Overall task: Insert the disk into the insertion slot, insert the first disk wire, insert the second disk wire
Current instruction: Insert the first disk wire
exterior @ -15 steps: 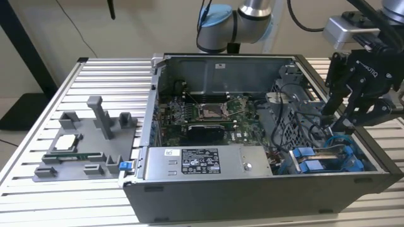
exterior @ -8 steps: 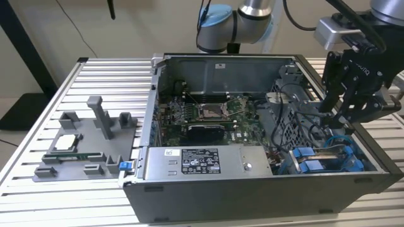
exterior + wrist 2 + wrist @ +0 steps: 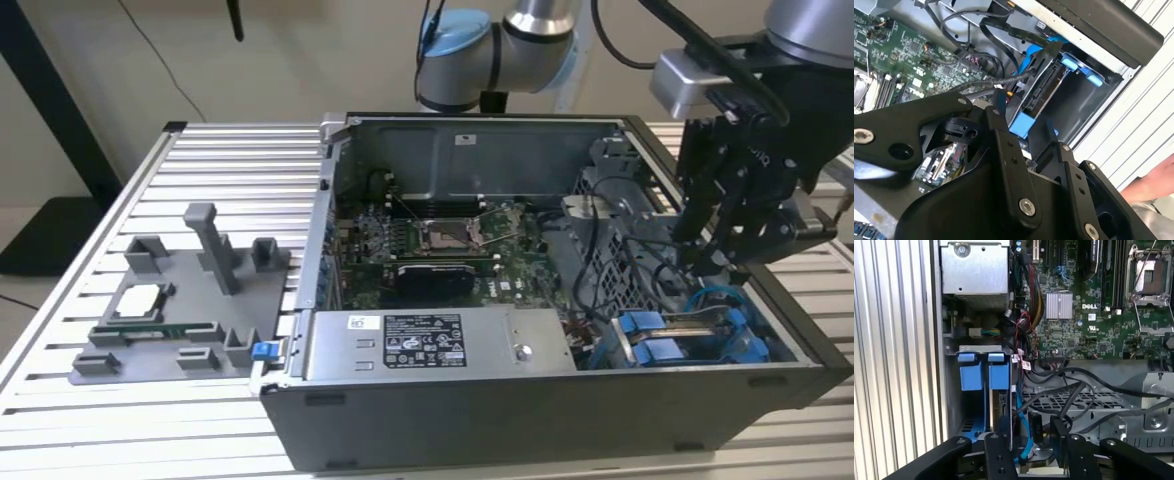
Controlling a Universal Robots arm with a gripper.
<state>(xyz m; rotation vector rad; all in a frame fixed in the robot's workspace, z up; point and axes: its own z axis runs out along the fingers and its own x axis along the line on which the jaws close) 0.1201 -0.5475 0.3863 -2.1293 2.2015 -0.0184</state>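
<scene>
In the exterior view my gripper [image 3: 721, 262] hangs over the open computer case, above the insertion slot [image 3: 681, 340] with its blue rails at the near right corner. The disk [image 3: 1046, 92] stands on edge in that slot [image 3: 1081, 70], held by its blue frame. In the first wrist view the disk [image 3: 1002, 410] sits just below the slot's two blue tabs [image 3: 974, 376]. A black wire [image 3: 1074, 395] runs down to a black connector [image 3: 1056, 427] right at the gripper's tip [image 3: 1036, 440]. In the second wrist view the braided wire [image 3: 979, 87] ends at the gripper [image 3: 1024, 112].
A grey labelled power-supply box [image 3: 427, 340] lies along the case front and the motherboard [image 3: 441, 240] behind it. A perforated metal cage [image 3: 1079, 405] and loose cables crowd the bay. A grey fixture [image 3: 174, 300] rests on the slatted table [image 3: 227, 160]. A person's hand [image 3: 1154, 182] is nearby.
</scene>
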